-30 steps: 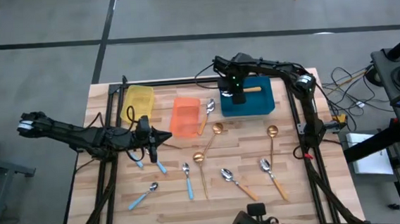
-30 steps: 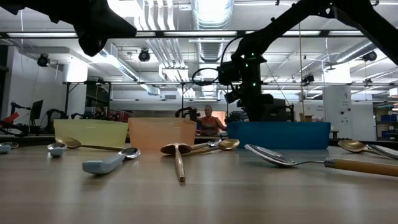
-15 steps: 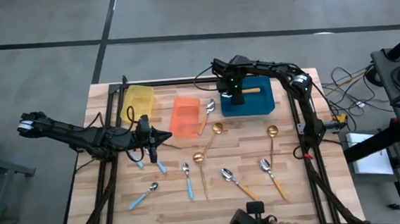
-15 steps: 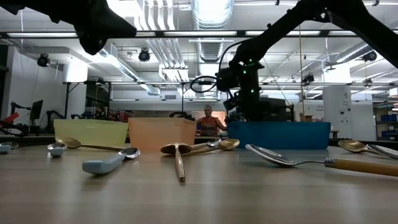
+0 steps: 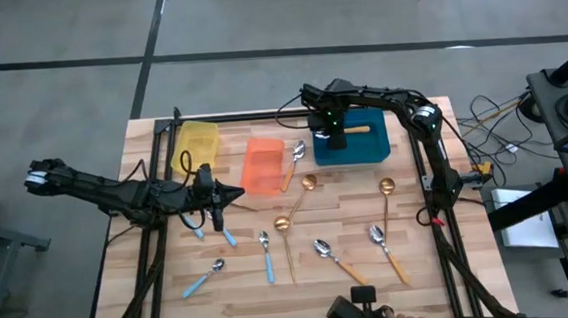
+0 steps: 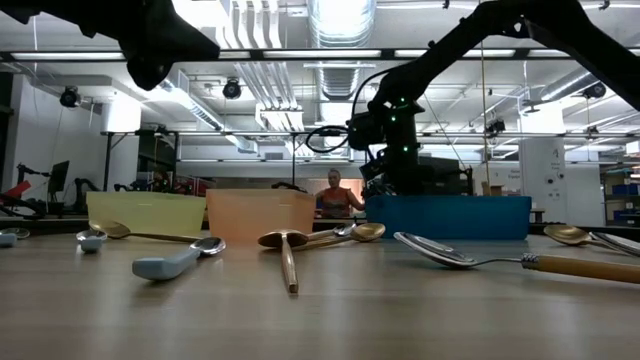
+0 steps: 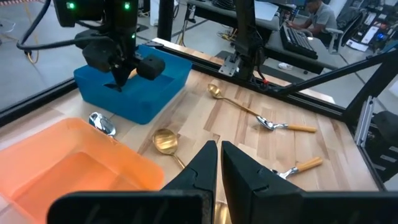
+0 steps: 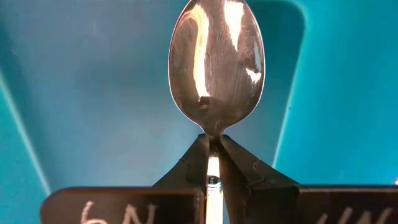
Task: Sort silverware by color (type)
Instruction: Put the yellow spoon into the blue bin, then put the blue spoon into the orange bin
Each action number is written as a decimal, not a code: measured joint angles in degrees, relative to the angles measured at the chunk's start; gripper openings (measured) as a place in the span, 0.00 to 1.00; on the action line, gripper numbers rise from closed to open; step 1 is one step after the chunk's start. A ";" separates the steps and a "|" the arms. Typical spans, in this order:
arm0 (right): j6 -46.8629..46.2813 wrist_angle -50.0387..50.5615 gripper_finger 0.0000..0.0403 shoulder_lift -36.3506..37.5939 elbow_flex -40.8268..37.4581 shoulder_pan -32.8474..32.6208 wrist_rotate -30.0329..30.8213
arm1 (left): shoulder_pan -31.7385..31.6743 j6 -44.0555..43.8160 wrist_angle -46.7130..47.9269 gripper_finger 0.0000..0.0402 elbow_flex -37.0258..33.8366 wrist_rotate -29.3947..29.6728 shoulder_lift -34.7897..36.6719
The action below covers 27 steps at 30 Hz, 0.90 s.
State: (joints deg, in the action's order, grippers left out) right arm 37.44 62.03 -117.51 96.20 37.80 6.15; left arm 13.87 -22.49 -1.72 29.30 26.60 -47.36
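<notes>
The right tool [image 8: 211,144] pinches a shiny silver-bowled spoon [image 8: 216,65] by its neck over the blue plastic bin [image 5: 363,145]; the left tool [image 7: 219,151] is clenched, empty.

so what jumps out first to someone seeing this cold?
The right end effector, shut on a spoon and holding it over the blue bin at the table's far side. Next, the loose spoons scattered across the wooden table, gold, orange-handled and blue-handled, in front of the yellow bin and orange bin. The left end effector waits shut above the table near the orange bin.
</notes>
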 joint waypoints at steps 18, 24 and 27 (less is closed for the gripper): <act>-6.40 0.64 0.23 1.17 0.14 -0.03 -0.05 | 0.00 -5.97 -0.03 0.01 0.00 -0.13 -3.28; -12.39 0.41 0.22 5.99 0.37 -0.71 -1.73 | 0.00 -12.15 -0.02 0.01 0.02 -0.99 -4.26; -15.16 -1.05 0.20 9.38 0.17 -1.58 -6.10 | 0.00 -14.99 -0.07 0.01 0.02 -3.02 -5.12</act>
State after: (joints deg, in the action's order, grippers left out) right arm 22.28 60.98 -108.13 96.38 36.22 0.06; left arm 13.87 -37.48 -1.78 29.32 23.59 -52.48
